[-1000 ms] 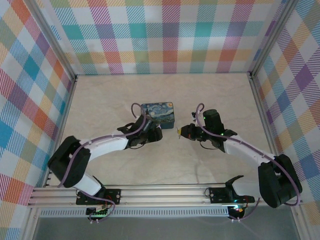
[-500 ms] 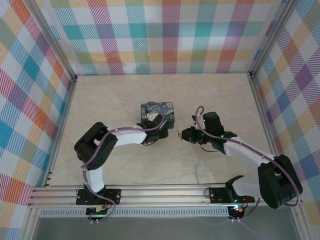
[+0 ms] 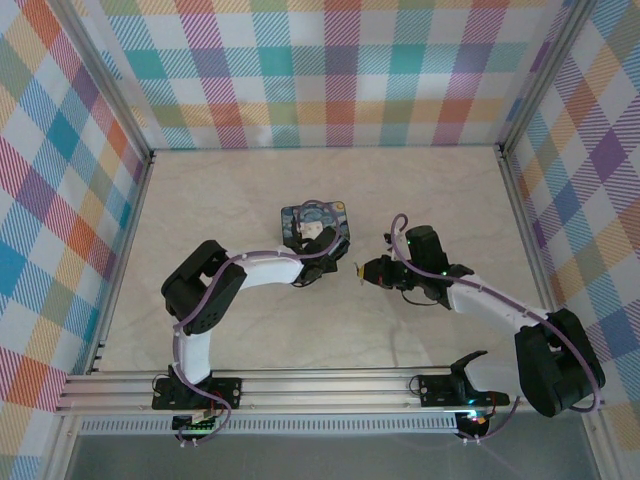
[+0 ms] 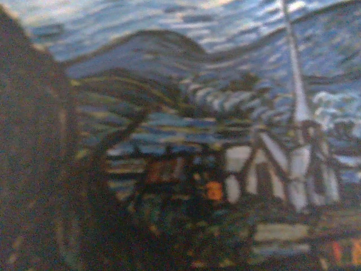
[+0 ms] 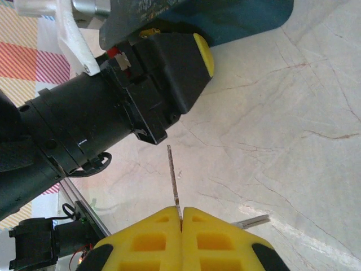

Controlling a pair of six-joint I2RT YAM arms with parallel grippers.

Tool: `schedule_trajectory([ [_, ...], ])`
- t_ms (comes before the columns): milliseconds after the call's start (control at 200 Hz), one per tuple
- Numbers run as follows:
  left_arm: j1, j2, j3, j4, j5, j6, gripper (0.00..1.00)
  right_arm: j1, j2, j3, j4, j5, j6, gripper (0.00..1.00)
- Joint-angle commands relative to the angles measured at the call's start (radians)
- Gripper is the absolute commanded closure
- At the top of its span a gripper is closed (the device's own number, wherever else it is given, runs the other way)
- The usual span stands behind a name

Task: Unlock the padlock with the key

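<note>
My right gripper (image 5: 181, 212) is shut on the key (image 5: 174, 180), a thin grey blade that stands up from between the yellow fingertips. A second thin metal piece (image 5: 252, 222) pokes out sideways beside the right finger. In the top view the right gripper (image 3: 362, 268) hovers just right of the left gripper (image 3: 312, 262), which is pressed against the near side of the Starry Night box (image 3: 320, 220). The left wrist view is a blurred close-up of the box's print (image 4: 225, 84). The left gripper's black finger with a yellow pad (image 5: 204, 53) lies against the box. The padlock is hidden.
The box (image 5: 248, 17) sits mid-table on the pale marble-look tabletop (image 3: 230, 200). Plaid walls close in the back and both sides. The aluminium rail (image 3: 320, 385) with the arm bases runs along the near edge.
The left arm has swung its elbow in and pushed its wrist forward against the box, which has stayed in place. The right gripper with the key has barely moved.
</note>
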Motion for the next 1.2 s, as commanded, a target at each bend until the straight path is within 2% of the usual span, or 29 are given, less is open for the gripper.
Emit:
schedule_trajectory([
  [0, -0.013, 0.016, 0.040, -0.049, -0.038, 0.009, 0.74, 0.001, 0.008, -0.016, 0.018, -0.024, -0.020, 1.00],
  [205, -0.012, 0.000, 0.059, -0.079, -0.018, 0.031, 0.84, 0.001, 0.000, -0.022, 0.001, -0.032, -0.026, 1.00],
  [435, -0.013, -0.014, 0.094, -0.160, 0.004, 0.044, 0.83, 0.001, 0.016, -0.019, 0.023, -0.038, -0.010, 1.00],
  [610, -0.006, -0.063, 0.123, -0.225, 0.089, 0.046, 0.86, 0.000, 0.012, -0.015, -0.014, -0.054, -0.032, 1.00],
  [795, 0.039, -0.118, 0.144, -0.273, 0.240, 0.057, 0.96, 0.008, 0.011, -0.025, 0.008, -0.078, -0.036, 1.00],
  [1025, 0.109, -0.176, 0.149, -0.303, 0.443, 0.027, 0.96, 0.035, -0.018, -0.030, 0.001, -0.075, -0.036, 1.00],
  [1195, 0.169, -0.232, 0.141, -0.314, 0.599, -0.020, 0.97, 0.091, -0.034, -0.001, -0.010, -0.063, -0.039, 1.00],
])
